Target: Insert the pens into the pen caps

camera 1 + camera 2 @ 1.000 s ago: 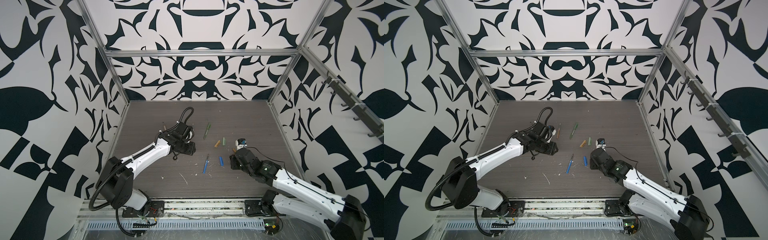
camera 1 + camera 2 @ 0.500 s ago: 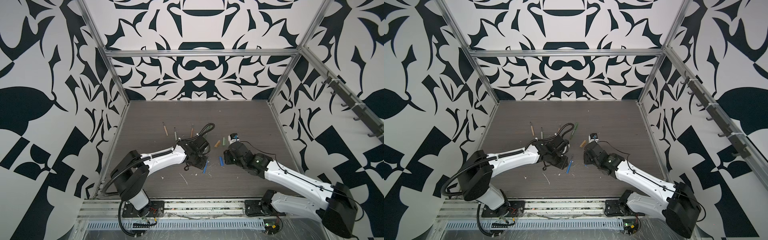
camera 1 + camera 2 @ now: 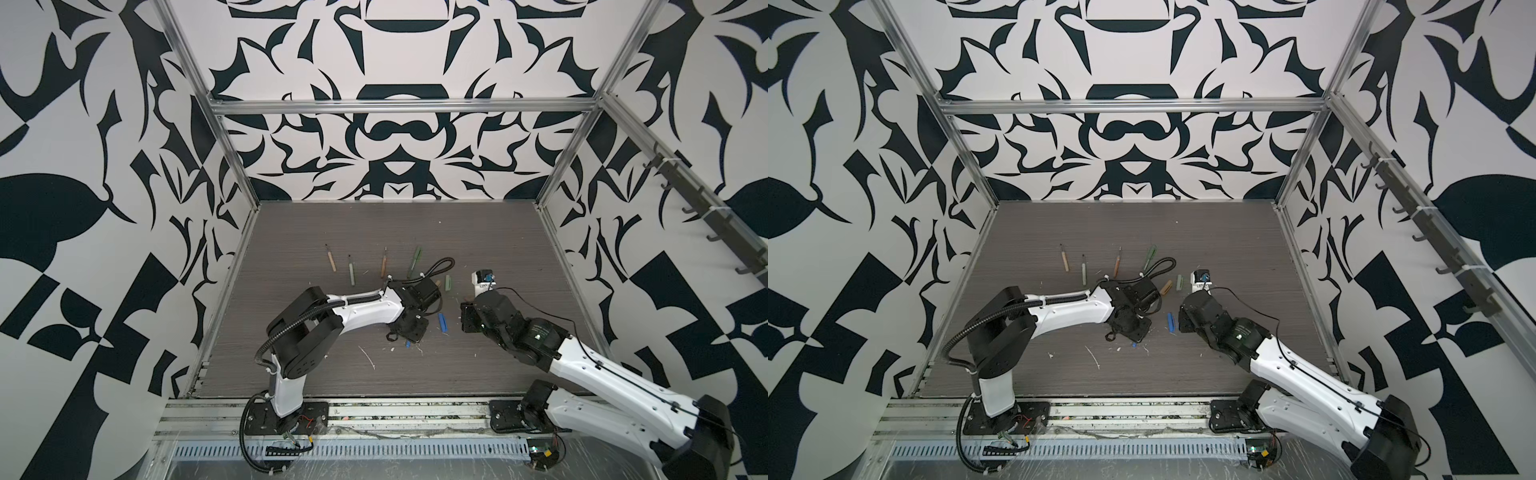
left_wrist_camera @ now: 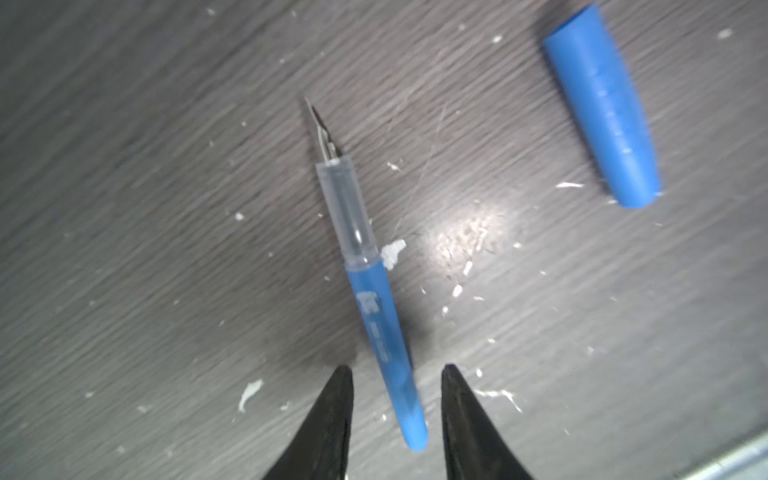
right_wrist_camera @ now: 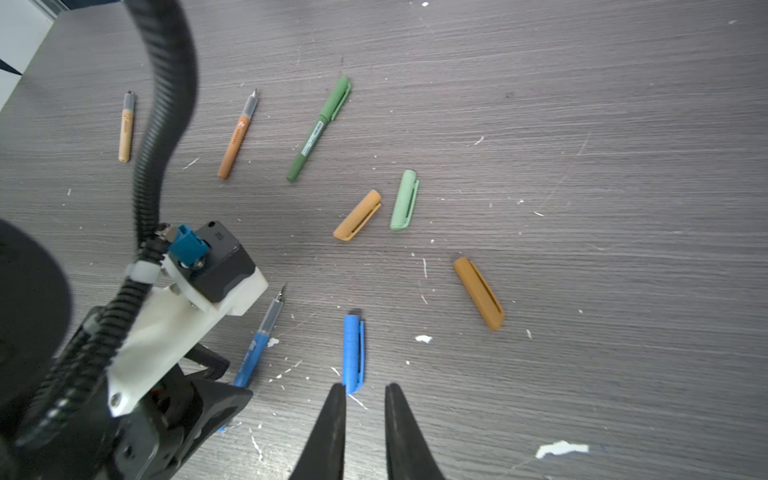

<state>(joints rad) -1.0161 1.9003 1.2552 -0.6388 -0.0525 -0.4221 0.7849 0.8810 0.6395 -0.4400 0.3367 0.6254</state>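
Observation:
A blue pen (image 4: 374, 311) lies flat on the table, and my left gripper (image 4: 395, 368) stands open astride its rear end with a gap on each side. The blue pen cap (image 5: 353, 353) lies beside it, also in a top view (image 3: 443, 323). My right gripper (image 5: 365, 386) is open by a narrow gap well above the table, to the right of that cap, with nothing between its fingers. Farther back lie a tan pen (image 5: 126, 129), a pale green pen (image 3: 351, 271), an orange-brown pen (image 5: 237, 137) and a dark green pen (image 5: 320, 129) with its cap on.
Loose caps lie behind the blue one: tan (image 5: 357, 215), pale green (image 5: 404, 199) and orange-brown (image 5: 478, 293). White flecks (image 5: 561, 449) dot the dark table. My left wrist camera and its black cable (image 5: 166, 104) hide part of the right wrist view.
My left gripper swung from the back-left pens to the right and forward, down over the blue pen, uncovering those pens. My right gripper barely moved. Both jaws narrowed.

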